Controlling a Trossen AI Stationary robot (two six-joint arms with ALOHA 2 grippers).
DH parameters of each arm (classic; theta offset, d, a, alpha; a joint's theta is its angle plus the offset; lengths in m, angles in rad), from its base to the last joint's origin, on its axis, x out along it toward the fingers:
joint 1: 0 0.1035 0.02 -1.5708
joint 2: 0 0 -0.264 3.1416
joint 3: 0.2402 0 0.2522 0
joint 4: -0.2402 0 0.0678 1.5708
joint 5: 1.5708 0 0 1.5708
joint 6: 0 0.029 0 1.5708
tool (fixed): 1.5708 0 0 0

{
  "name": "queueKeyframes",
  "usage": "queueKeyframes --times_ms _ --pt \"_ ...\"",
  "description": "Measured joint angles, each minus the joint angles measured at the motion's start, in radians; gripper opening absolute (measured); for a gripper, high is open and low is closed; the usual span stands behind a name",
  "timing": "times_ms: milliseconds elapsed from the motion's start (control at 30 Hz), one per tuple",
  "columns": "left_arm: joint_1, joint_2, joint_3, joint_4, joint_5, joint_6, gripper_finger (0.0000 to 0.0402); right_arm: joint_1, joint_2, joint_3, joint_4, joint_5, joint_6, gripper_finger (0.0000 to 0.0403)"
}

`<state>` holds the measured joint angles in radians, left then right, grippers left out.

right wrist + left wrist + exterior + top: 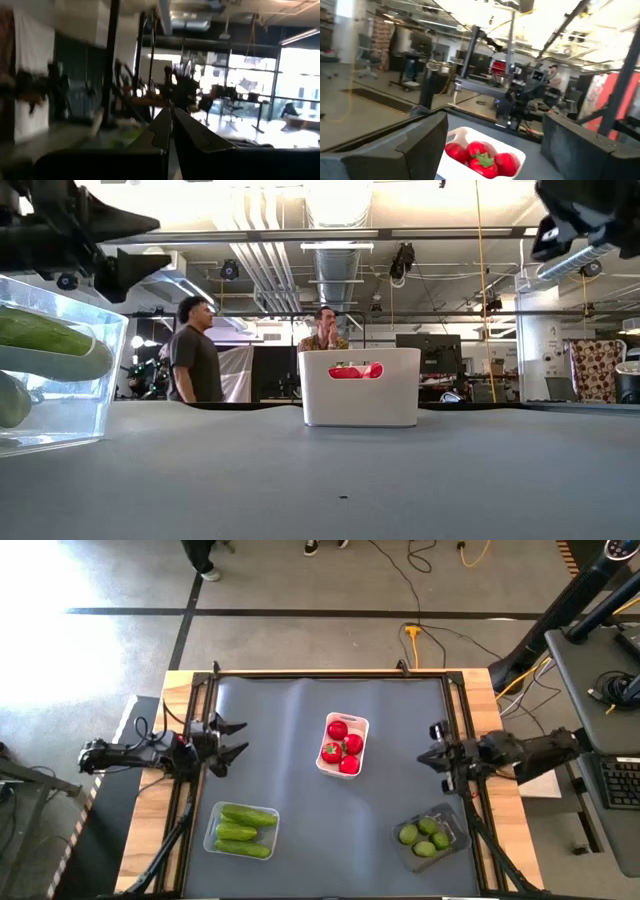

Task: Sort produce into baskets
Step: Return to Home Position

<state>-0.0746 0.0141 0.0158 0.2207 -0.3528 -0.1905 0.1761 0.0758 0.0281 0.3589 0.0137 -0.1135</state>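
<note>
1. I see tomatoes (pixel 342 746) in the white tray (pixel 361 723)
2. Left of that tray my left gripper (pixel 238 739) hangs wide open, empty; right of it my right gripper (pixel 424 754) is closed on nothing
3. Cucumbers (pixel 243 831) fill the clear tray (pixel 210 837) front-left of it, limes (pixel 424 837) the dark tray (pixel 453 824) front-right

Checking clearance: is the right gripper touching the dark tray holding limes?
Apart. The high view shows bare grey mat between the right gripper and the dark tray; left gripper idles opposite.

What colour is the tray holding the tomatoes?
White, opaque. The tray shows best in the left wrist view.
</note>
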Motion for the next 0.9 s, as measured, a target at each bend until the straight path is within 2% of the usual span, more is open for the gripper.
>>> queueKeyframes --times_ms 167,467,633,733,833,900 --pt "-0.001 0.005 -0.005 -0.030 0.118 0.017 0.0307 0.000 -0.004 -0.015 -0.057 -0.072 -0.037 0.0013" --pt "0.000 0.006 -0.005 -0.074 0.132 0.040 0.0307 -0.067 -0.068 -0.016 -0.063 0.021 0.002 0.0013" --pt "0.000 0.007 -0.006 -0.136 0.136 0.003 0.0307 -0.139 -0.070 -0.016 -0.222 0.016 0.124 0.0013" --pt "0.000 0.007 -0.006 -0.169 0.146 -0.037 0.0307 -0.146 -0.066 -0.016 -0.297 -0.023 0.141 0.0013" --pt "0.000 0.005 -0.006 -0.174 0.275 -0.003 0.0307 -0.146 -0.065 -0.016 -0.345 -0.019 0.135 0.0013" --pt "-0.001 0.003 -0.006 -0.178 0.285 0.019 0.0307 -0.146 -0.046 -0.016 -0.344 -0.016 0.100 0.0013"
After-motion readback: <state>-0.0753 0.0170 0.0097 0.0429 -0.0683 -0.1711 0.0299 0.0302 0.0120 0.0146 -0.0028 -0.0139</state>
